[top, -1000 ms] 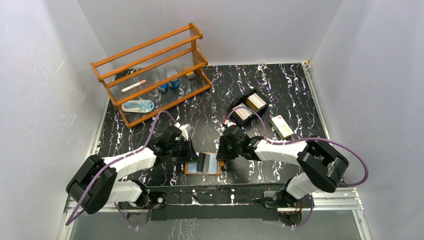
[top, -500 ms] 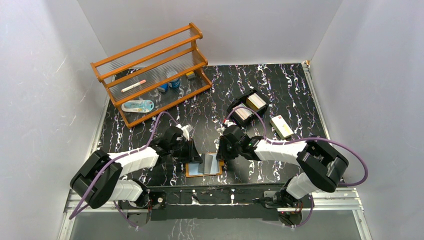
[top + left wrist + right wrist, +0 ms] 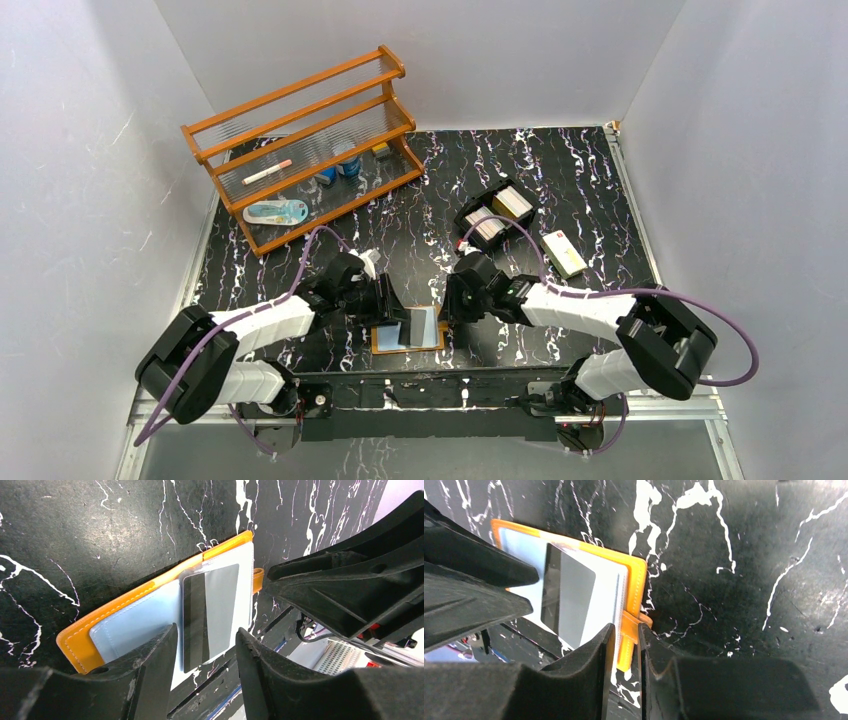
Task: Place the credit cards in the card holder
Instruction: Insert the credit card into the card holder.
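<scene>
We're in a robotics lab test cell: left arm [image 3: 265,322] and right arm [image 3: 580,305] are bolted side by side to an aluminium frame rail [image 3: 660,405] at the near edge of a black marbled table [image 3: 560,170]. We see plain white wall panels [image 3: 90,200] boxing it in. Staged props sit on it: an orange rack [image 3: 300,140], a black tray [image 3: 465,213], the card holder [image 3: 425,328].
</scene>
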You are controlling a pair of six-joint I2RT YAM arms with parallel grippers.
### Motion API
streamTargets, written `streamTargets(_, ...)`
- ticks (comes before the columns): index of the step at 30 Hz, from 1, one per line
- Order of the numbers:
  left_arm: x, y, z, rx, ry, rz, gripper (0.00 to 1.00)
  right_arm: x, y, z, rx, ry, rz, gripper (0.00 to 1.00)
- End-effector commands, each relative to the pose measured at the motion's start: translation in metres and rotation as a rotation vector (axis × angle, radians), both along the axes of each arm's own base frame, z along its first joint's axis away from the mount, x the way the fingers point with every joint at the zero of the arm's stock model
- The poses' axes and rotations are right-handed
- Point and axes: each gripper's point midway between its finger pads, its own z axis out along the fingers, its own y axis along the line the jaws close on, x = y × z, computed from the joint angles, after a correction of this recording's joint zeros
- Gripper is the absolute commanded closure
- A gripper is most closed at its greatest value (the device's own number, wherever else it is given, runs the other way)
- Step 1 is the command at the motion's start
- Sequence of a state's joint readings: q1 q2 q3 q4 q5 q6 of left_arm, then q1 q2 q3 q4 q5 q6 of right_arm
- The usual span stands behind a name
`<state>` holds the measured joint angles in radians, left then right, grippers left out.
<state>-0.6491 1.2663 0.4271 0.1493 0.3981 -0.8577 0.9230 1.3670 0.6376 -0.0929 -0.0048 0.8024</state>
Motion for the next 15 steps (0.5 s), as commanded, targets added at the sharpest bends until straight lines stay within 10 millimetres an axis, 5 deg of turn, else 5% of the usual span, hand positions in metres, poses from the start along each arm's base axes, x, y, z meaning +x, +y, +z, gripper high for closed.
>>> streamTargets(1,-0.005,0.0,-0.001,-0.004,0.034,0.002,0.54,-0.005,0.002,0.0,0.039,0.021,-0.012,0.69)
streamTargets(8,-0.004,0.002,-0.006,0.019,0.027,0.017,0.46,-0.007,0.0,-0.008,0.018,0.03,-0.014,0.69)
streamTargets(15,-0.01,-0.022,0.0,-0.061,0.027,0.015,0.46,-0.013,0.008,-0.008,0.035,0.029,0.011,0.71)
